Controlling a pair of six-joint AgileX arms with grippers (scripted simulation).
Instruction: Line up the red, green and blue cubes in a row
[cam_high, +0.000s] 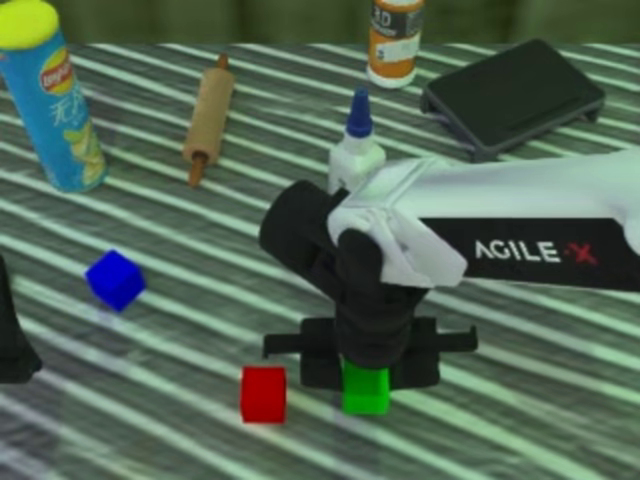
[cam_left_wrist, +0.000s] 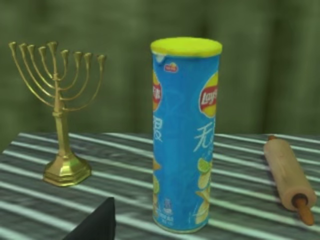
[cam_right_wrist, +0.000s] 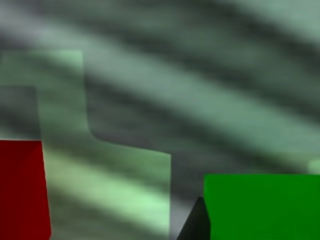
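My right gripper sits low over the small bright green cube, which rests near the small bright red cube; I cannot tell how far my jaws stand apart. The deep blue cube lies well apart (unplaced, I judge). My left gripper is parked at the table's left edge.
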